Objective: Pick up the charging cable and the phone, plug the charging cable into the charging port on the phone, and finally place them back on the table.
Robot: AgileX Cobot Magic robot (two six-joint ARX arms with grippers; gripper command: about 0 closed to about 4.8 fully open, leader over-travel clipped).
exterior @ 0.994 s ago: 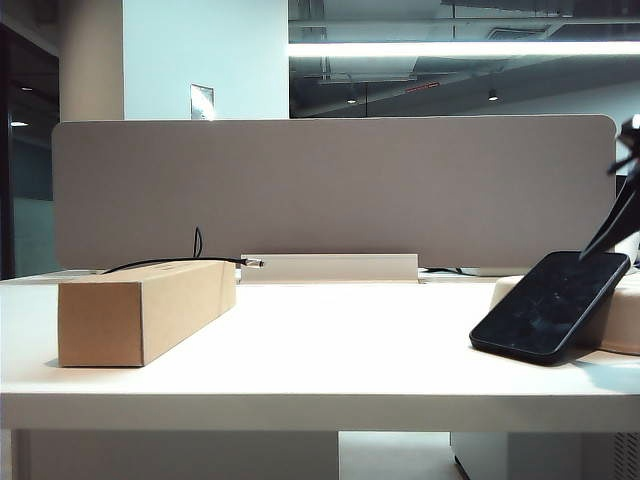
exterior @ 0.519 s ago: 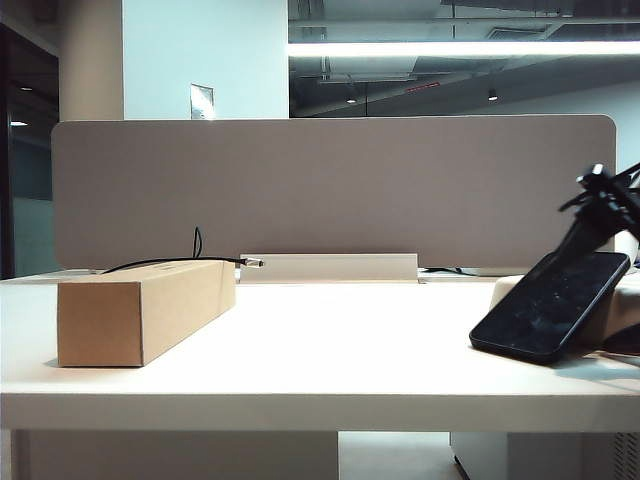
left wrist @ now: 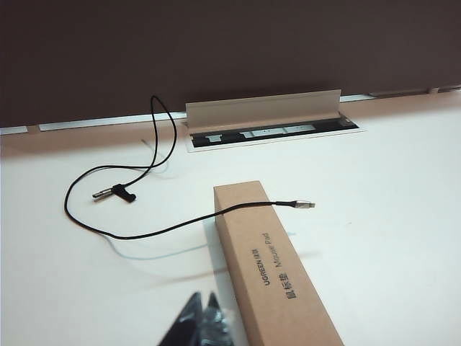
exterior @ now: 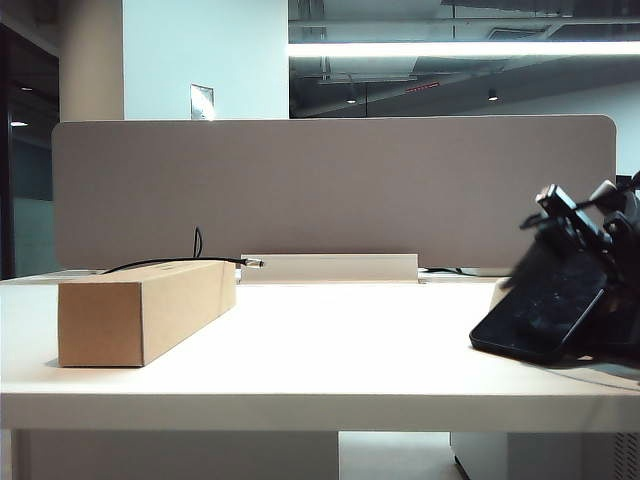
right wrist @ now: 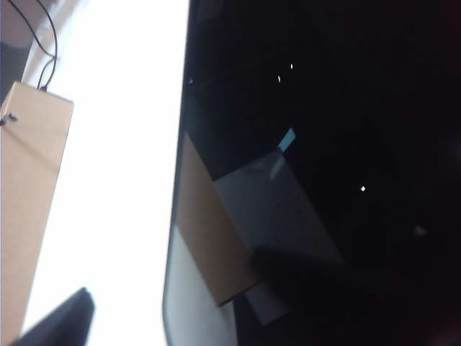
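black phone (exterior: pixel 541 305) tilted, just under right gripper's (exterior: pixel 580 225) open jaws

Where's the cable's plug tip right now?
In the left wrist view, the charging cable drapes over the cardboard box; its plug tip overhangs the box's right side, above the table.

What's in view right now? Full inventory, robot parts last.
charging cable: one, black, looped on the table, draped over the box, plug tip past the box's edge
phone: one, black, propped tilted at the table's right
cardboard box: one, brown, table's left
table: one, white
partition panel: one, grey, along the table's back
left gripper: shut, near the box's near end, holding nothing
right gripper: black, open, over the phone's upper end
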